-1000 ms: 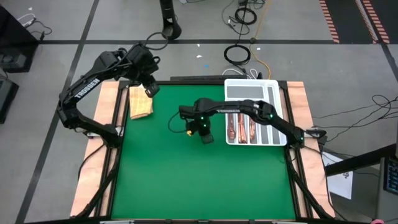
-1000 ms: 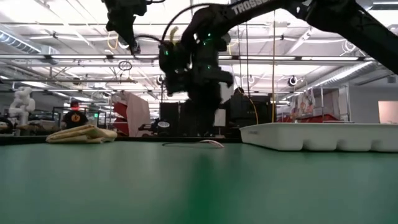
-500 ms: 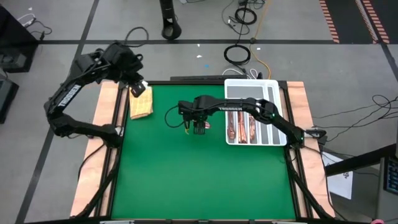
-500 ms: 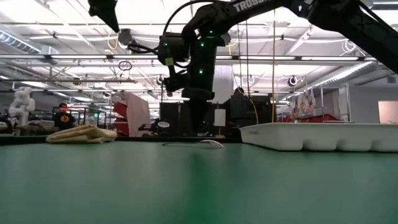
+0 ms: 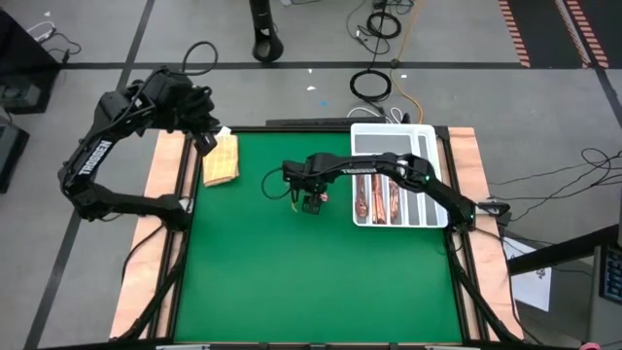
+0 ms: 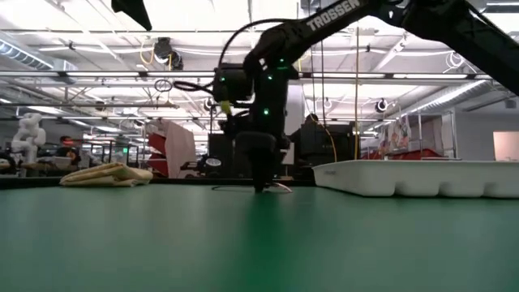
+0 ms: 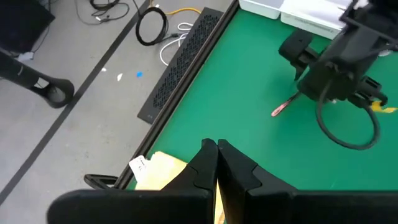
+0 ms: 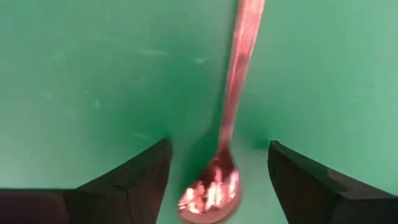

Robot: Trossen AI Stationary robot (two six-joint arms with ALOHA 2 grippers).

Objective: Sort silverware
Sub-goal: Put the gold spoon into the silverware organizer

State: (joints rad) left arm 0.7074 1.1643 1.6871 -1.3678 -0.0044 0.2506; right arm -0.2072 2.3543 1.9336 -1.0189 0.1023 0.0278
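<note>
A copper spoon (image 8: pixel 214 186) lies flat on the green table, its handle (image 7: pixel 280 110) sticking out from under my right gripper (image 5: pixel 311 203). That gripper (image 8: pixel 219 144) points straight down and is open. One finger stands on each side of the spoon's neck, just above the bowl, without touching it. Its fingertips reach down to the table top (image 6: pixel 261 185). More copper silverware (image 5: pixel 375 202) lies in the white divided tray (image 5: pixel 428 175) at the right. My left gripper (image 7: pixel 216 155) is shut on nothing. It hangs high over the table's far left corner, above the tan cloth (image 5: pixel 220 160).
The folded tan cloth (image 6: pixel 105 173) lies at the far left of the table. The tray (image 6: pixel 422 177) stands close to the right of my right gripper. A black cable loop (image 7: pixel 345 124) hangs from the right arm. The near half of the green table (image 5: pixel 321 282) is bare.
My right gripper has rolled about, opened and sunk to the table over the spoon, which has not moved. My left gripper, still shut, has risen and drawn back toward the table's far left corner, away from the cloth.
</note>
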